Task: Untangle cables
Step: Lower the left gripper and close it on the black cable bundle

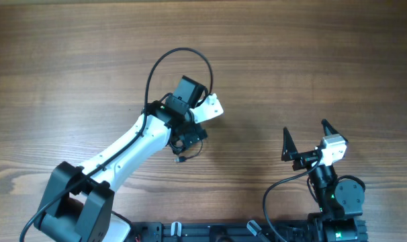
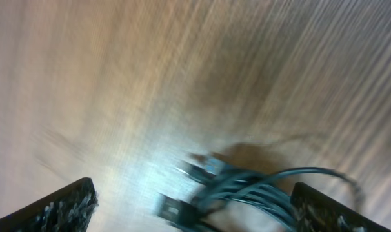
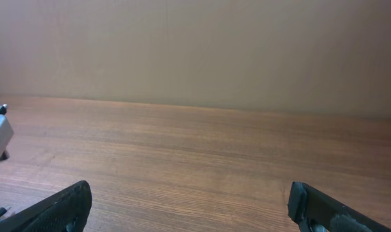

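Where the overhead view fills with bench (image 1: 69, 60), it's brown woodgrain, evenly lit. The right wrist view shows a plain beige wall (image 3: 195, 45) past the far edge. Left arm (image 1: 129, 148) reaches mid-bench, left jaws wide open, view blurred. Right arm (image 1: 334, 191) sits front right, right jaws open on nothing. Cables (image 2: 260, 193): bunched on the bench between the left jaws, close to one finger.

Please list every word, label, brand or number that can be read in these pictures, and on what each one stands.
No readable text. The table, the left gripper and the right gripper show no lettering; the cables are too blurred to show any print on their plugs.
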`<state>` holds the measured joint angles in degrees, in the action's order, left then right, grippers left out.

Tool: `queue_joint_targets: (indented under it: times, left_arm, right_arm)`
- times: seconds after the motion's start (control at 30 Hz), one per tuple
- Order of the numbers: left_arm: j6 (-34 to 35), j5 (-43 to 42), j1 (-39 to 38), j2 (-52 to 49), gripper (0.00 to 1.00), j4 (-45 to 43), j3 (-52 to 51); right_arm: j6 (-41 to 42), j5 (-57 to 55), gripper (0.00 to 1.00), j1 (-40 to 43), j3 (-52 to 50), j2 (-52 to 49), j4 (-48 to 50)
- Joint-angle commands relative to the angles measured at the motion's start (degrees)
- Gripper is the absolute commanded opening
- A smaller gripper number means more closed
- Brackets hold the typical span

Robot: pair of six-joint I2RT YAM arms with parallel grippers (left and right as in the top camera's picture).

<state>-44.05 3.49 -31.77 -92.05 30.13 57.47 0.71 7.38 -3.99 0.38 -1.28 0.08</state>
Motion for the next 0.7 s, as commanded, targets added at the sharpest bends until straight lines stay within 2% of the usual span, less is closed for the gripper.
queue_joint_targets:
  times: [0.0,0.13,0.37,0.47,0.5,0.53,0.63,0.67]
  left_arm:
    - [-13.70,0.55,0.50,-0.83,0.99,-1.53,-0.26]
    - [-14.05,-2.82,2.19,-3.13,0.95,-0.79,-0.26]
    - [-13.86,-4.59,3.30,-6.34,0.97,-0.83,-0.26]
    - [-13.86,-6.97,3.52,-8.52,0.93,-1.05,-0.26]
    - [-13.86,-8.11,3.56,-9.38,0.87,-1.25,-0.26]
    - [-13.86,-8.63,3.56,-10.62,0.75,-1.46,-0.26]
    - [-13.84,-8.37,3.74,-11.96,0.18,-1.68,-0.26]
    - [-13.84,-8.35,3.78,-11.96,0.04,-1.75,-0.24]
  right_arm:
    - [-0.70,-0.96,1.00,-0.02,-0.02,0.26,0.24]
    - [-0.70,-0.96,1.00,-0.02,-0.02,0.26,0.24]
    - [-0.68,-0.96,1.00,-0.02,-0.02,0.26,0.24]
    - [-0.70,-0.96,1.00,-0.02,-0.02,0.26,0.24]
    - [-0.70,-0.96,1.00,-0.02,-0.02,0.26,0.24]
    - [-0.70,-0.96,1.00,-0.02,-0.02,0.26,0.24]
    - [-0.70,-0.96,1.00,-0.02,-0.02,0.26,0.24]
    - [-0.68,-0.96,1.00,-0.02,-0.02,0.26,0.24]
